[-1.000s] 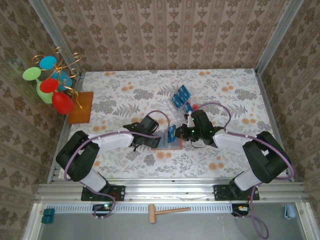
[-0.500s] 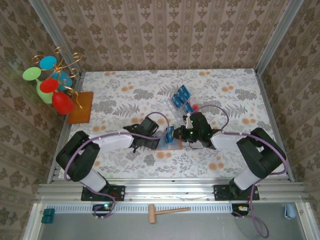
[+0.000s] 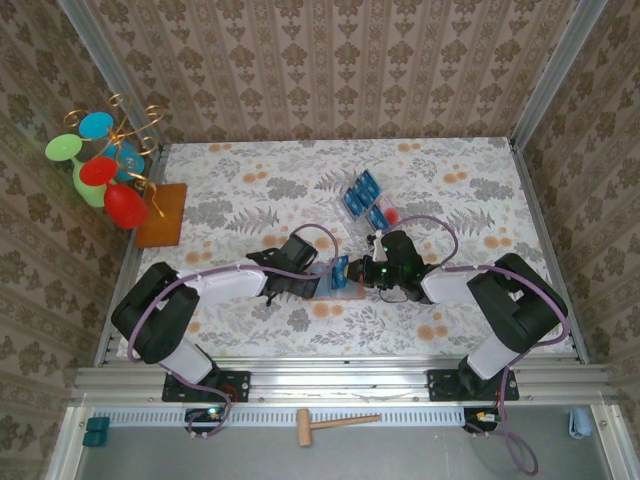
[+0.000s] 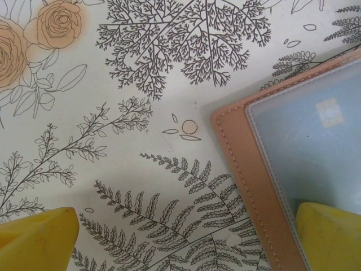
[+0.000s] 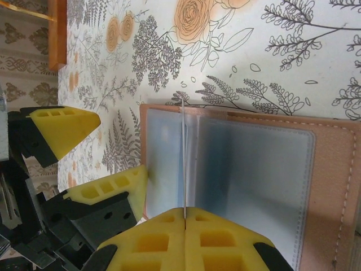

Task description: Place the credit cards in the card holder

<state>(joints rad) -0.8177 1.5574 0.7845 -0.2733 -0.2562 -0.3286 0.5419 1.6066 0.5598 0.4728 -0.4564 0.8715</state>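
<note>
- Right wrist view: right claw (image 5: 185, 217) pinches a card (image 5: 184, 152) edge-on over the open card holder (image 5: 254, 169) on the table (image 5: 293, 51).
- Left claw (image 4: 183, 243) gapes wide, one finger (image 4: 330, 237) on the holder's rim.
- Insertion step, I judge; next, slide the card into a pocket.

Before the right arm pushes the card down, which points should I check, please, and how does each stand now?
1. The right gripper is shut on the credit card: ok.
2. The credit card stands on edge above the open card holder: ok.
3. The left gripper is open, one finger on the card holder's corner: ok.
4. Card's lower edge inside a clear sleeve: cannot tell.
</note>
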